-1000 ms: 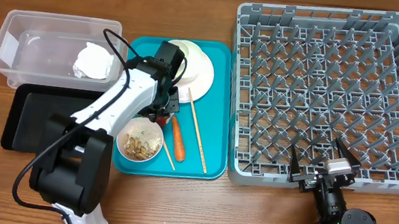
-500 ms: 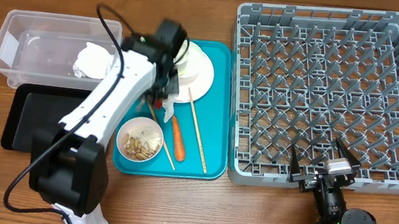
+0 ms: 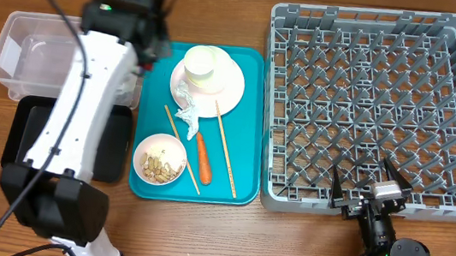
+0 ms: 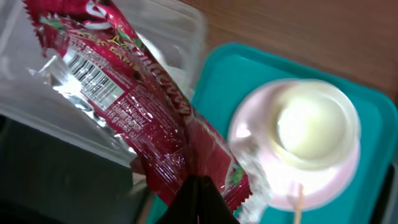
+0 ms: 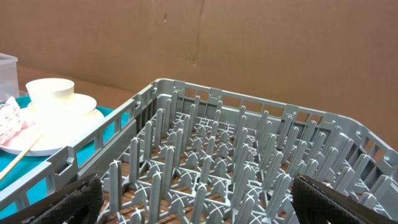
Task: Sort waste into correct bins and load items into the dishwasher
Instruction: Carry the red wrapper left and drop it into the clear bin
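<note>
Snack wrapper (image 4: 137, 106), red crinkled foil — light, floppy, slippery — hangs over the rim of the clear tub (image 3: 14, 43), pinched at one end by the left fingers (image 4: 202, 202); right fingers (image 5: 68, 202) spread wide, empty

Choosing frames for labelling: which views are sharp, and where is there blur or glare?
Overhead: evenly lit and sharp across the rack and teal tray; only the left arm looks slightly smeared at its upper end. Left wrist: the wrapper shows glare on its foil, and the cup and plate are out of focus. Right wrist: rack crisp, the right tool has soft dark fingers.
</note>
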